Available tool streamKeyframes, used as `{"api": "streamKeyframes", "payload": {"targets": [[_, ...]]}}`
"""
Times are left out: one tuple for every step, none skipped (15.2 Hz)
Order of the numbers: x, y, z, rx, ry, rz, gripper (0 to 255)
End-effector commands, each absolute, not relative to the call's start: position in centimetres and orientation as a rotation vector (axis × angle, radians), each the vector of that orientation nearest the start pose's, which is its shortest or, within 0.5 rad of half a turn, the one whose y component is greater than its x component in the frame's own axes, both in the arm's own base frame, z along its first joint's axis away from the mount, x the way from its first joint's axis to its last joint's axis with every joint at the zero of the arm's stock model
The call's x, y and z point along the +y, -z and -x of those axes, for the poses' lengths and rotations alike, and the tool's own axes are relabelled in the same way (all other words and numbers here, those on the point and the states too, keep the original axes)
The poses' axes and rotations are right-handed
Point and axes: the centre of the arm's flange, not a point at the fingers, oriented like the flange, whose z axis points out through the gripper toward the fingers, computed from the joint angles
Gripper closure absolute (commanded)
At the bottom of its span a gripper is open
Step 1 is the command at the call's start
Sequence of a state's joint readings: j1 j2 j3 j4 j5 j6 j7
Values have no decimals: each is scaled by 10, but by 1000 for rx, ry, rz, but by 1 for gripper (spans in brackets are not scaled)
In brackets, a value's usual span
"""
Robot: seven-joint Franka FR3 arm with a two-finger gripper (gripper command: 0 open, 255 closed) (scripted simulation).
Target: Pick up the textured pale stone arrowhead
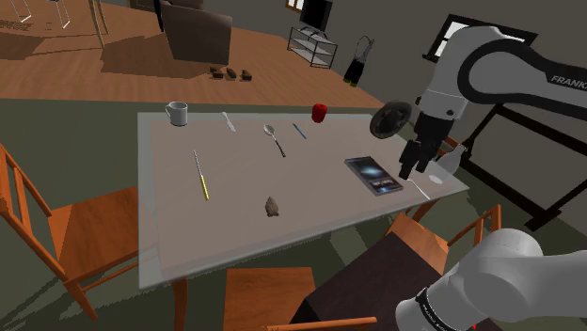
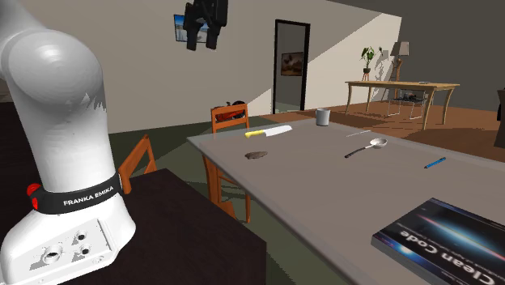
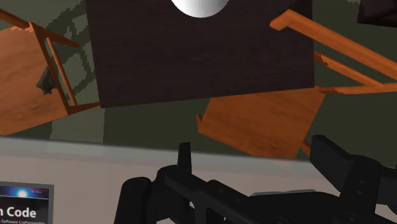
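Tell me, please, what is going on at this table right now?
A white Franka arm is set to pick up the arrowhead, but no grasp has begun. Its gripper hangs in the air, open and empty, above the table edge near the book. The brownish-grey arrowhead lies flat on the table, well apart from the gripper, to the shoulder view's left of the book. A spoon, a mug and a red cup sit farther back.
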State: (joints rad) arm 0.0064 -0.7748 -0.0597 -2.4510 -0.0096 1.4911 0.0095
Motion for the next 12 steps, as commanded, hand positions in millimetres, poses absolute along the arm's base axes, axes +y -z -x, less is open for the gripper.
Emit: {"api": "streamKeyframes", "payload": {"targets": [[-20,-536,-295,65,-288,3093,0],[-15,-527,-302,67,-280,3096,0],[-10,-517,-309,69,-273,3099,0],[-5,-508,-316,72,-265,3102,0],[0,-499,-323,74,-257,3106,0],[5,-489,-330,76,-250,3109,0],[10,-480,-337,79,-242,3112,0],[15,-470,-344,81,-234,3115,0],[20,-461,-352,84,-226,3118,0],[25,-452,-359,86,-219,3121,0],[30,-443,-366,88,-211,3124,0],[35,-433,-374,91,-203,3127,0]]}}
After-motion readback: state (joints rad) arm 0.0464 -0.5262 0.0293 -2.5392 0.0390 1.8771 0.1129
